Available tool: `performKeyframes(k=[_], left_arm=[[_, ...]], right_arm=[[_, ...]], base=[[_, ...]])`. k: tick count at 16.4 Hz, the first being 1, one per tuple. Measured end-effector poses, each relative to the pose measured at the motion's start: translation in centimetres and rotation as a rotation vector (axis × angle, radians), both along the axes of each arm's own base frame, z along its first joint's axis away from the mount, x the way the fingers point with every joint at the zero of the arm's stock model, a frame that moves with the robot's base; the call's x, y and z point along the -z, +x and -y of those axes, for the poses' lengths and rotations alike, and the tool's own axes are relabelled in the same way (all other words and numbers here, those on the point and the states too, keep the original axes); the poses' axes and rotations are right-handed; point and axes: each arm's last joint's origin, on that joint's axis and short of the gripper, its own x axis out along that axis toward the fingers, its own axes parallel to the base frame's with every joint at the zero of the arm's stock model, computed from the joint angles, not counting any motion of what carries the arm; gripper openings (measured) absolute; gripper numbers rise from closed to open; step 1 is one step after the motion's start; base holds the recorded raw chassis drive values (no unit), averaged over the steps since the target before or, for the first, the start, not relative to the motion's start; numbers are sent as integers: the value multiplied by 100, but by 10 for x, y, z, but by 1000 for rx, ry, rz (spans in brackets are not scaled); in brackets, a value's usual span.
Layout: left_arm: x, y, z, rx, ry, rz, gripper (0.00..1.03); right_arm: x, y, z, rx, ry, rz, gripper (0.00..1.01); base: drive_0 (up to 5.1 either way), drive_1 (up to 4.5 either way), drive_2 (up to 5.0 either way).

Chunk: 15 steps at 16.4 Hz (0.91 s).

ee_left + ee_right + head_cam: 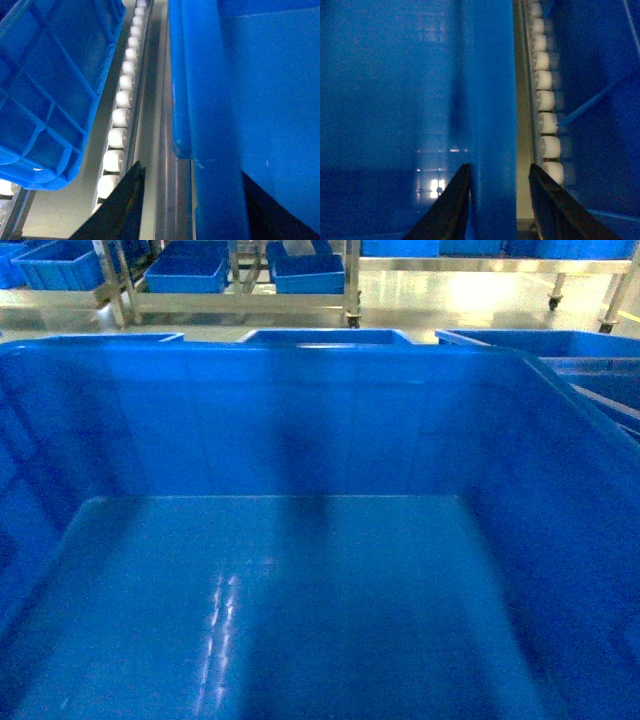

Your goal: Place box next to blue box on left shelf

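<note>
1. On the far left, the neighbour box (50,90) sits tilted above the rollers (120,120) of the left shelf (150,130). If you swing the box (300,600) to the left, its wall could hit this neighbour and push it.

2. The left gripper (127,210) shows two dark fingers, one outside the box wall (200,125) and one inside it. The other finger is on the inner side of the wall, so the jaws straddle the rim.

3. Between the neighbour box and your box wall there is only a narrow lane of rollers and grey rail. The room on this side is small.

4. In the head view the box fills almost everything, so you see little of the shelf under it. If the bottom is not yet flat on the rollers, it may roll or drop on release.

5. The right gripper (500,200) has its jaws on both sides of the right wall (490,100), and they seem to hold it, but contact is not sure in the dim light.

6. On the right, a roller row (545,100) runs just beside the wall, then another blue box (600,100). The outer finger (555,210) may catch the rollers if you go lower.
</note>
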Motion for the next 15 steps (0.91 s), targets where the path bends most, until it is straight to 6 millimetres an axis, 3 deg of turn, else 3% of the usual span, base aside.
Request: performKeyframes(k=[3, 6, 9, 11, 15], left_arm=[[-7, -6, -6, -46, 2, 37, 75], [-23, -7, -9, -55, -12, 126, 101], [-54, -8, -10, -109, 5, 322, 98], [-64, -11, -15, -164, 26, 398, 98], [-66, -10, -12, -146, 24, 415, 98]], right_arm=[[-9, -4, 5, 6, -57, 24, 66], [-40, -1, 7, 66, -120, 160, 97], [-77, -4, -3, 120, -207, 325, 98], [-68, -6, -2, 134, -175, 314, 98], [-71, -5, -3, 140, -151, 350, 98]], base=[[0, 0, 0], [0, 0, 0], [0, 0, 0], [0, 0, 0], [0, 0, 0]])
